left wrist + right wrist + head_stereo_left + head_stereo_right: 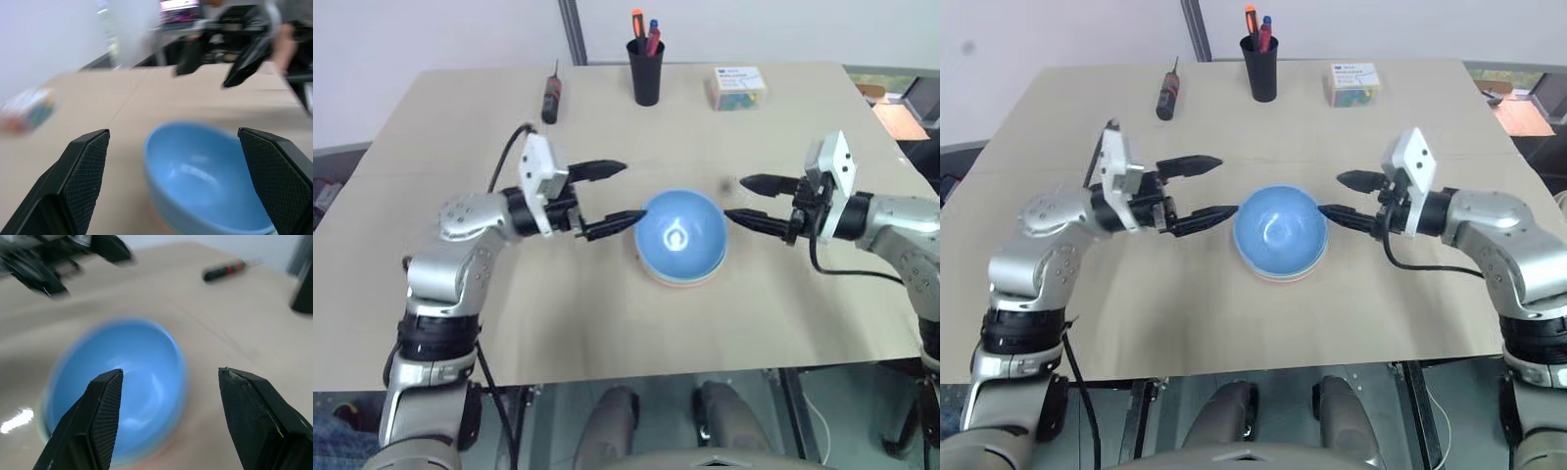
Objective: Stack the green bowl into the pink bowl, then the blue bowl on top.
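Note:
The blue bowl (pixel 680 235) sits upright at the middle of the table, on top of a stack. Under it a thin rim of the pink bowl (pixel 677 284) shows. The green bowl lies between them; just a sliver of its pale edge (pixel 41 427) peeks out. My left gripper (pixel 634 192) is open just left of the stack, holding nothing, with its lower fingertip close to the blue rim. On the other side of the stack my right gripper (pixel 734 197) is open and also holds nothing, level with the bowl.
At the far edge of the tan table (pixel 460 323) stand a black pen cup (pixel 646 70), a screwdriver (pixel 551 98) and a small box (pixel 737 86). The table's front edge runs close below my arms.

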Available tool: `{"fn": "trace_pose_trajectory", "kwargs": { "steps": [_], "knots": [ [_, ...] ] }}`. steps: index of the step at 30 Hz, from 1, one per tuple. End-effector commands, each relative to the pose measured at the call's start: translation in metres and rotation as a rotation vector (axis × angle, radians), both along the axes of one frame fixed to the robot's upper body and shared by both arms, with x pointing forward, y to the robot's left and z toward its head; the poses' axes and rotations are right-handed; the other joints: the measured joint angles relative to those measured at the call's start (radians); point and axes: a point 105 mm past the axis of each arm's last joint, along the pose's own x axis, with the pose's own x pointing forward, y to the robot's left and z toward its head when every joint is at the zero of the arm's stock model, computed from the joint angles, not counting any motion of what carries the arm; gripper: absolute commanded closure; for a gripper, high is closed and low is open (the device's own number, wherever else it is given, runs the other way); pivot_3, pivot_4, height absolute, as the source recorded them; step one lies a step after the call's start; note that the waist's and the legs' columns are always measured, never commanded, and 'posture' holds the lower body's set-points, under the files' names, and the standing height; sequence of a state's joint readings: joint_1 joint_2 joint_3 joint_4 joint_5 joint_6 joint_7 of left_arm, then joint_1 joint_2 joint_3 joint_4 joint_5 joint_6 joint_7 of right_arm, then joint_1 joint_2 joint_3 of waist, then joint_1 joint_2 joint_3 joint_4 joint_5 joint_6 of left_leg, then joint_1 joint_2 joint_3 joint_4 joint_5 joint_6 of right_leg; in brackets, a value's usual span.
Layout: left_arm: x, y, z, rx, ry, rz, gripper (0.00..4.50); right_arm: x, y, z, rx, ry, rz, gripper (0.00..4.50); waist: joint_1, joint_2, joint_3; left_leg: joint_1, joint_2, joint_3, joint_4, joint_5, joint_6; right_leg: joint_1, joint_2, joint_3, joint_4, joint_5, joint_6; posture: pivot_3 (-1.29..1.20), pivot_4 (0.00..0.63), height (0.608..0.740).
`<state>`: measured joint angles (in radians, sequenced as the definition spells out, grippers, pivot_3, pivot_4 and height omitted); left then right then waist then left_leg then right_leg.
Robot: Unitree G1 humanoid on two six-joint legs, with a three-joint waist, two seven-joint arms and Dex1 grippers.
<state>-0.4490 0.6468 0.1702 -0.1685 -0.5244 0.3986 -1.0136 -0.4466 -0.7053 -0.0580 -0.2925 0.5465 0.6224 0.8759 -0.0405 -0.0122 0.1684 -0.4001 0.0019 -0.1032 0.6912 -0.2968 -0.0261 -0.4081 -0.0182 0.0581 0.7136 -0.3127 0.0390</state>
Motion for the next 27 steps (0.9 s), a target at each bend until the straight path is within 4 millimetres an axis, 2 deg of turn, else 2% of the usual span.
{"fn": "trace_pose_trajectory", "kwargs": {
  "steps": [1, 3, 6, 13, 17, 23, 27],
  "knots": [
    [-0.005, 0.029, 0.007, -0.031, -0.032, 0.129, 0.06, -0.001, -0.02, -0.002, 0.011, -0.052, -0.05, 1.24, 0.0, 0.0, 0.0, 0.0, 0.0, 0.0, 0.0, 0.0, 0.0, 0.0, 0.0, 0.0, 0.0, 0.0, 0.0, 0.0, 0.15, 0.712],
    [-0.008, 0.041, -0.002, -0.035, -0.014, 0.196, 0.06, -0.001, -0.031, -0.013, 0.009, -0.042, -0.081, 1.24, 0.0, 0.0, 0.0, 0.0, 0.0, 0.0, 0.0, 0.0, 0.0, 0.0, 0.0, 0.0, 0.0, 0.0, 0.0, 0.0, 0.15, 0.712],
    [-0.016, 0.05, -0.015, -0.026, -0.005, 0.237, 0.06, -0.003, -0.042, -0.025, 0.01, -0.037, -0.097, 1.24, 0.0, 0.0, 0.0, 0.0, 0.0, 0.001, 0.0, 0.0, 0.0, 0.0, -0.001, 0.001, 0.0, 0.0, 0.0, 0.0, 0.15, 0.712],
    [-0.035, 0.056, -0.038, -0.027, 0.033, 0.299, 0.06, -0.004, -0.067, -0.048, 0.008, -0.063, -0.166, 1.24, 0.0, 0.0, 0.0, 0.002, 0.001, 0.001, 0.0, -0.002, 0.003, 0.001, -0.002, 0.002, 0.0, 0.0, 0.0, 0.0, 0.15, 0.712],
    [-0.05, 0.067, -0.055, -0.005, 0.077, 0.328, 0.06, -0.015, -0.078, -0.059, 0.049, -0.037, -0.162, 1.24, 0.0, 0.0, 0.0, 0.003, 0.001, 0.001, 0.0, -0.002, 0.004, 0.001, -0.003, 0.002, 0.001, 0.0, 0.0, 0.0, 0.15, 0.712],
    [-0.069, 0.064, -0.062, -0.005, 0.096, 0.29, 0.06, -0.031, -0.082, -0.067, 0.035, -0.029, -0.094, 1.24, 0.001, 0.001, -0.001, 0.005, 0.001, 0.002, -0.001, -0.002, 0.004, 0.003, -0.003, 0.003, 0.0, 0.0, 0.0, 0.0, 0.15, 0.712],
    [-0.071, 0.063, -0.063, 0.019, 0.087, 0.289, 0.06, -0.045, -0.079, -0.069, 0.035, -0.029, -0.003, 1.24, 0.005, 0.001, 0.0, 0.011, 0.001, 0.002, -0.001, -0.003, 0.005, 0.01, -0.003, 0.001, -0.001, 0.0, 0.0, 0.0, 0.15, 0.712]
  ]
}}
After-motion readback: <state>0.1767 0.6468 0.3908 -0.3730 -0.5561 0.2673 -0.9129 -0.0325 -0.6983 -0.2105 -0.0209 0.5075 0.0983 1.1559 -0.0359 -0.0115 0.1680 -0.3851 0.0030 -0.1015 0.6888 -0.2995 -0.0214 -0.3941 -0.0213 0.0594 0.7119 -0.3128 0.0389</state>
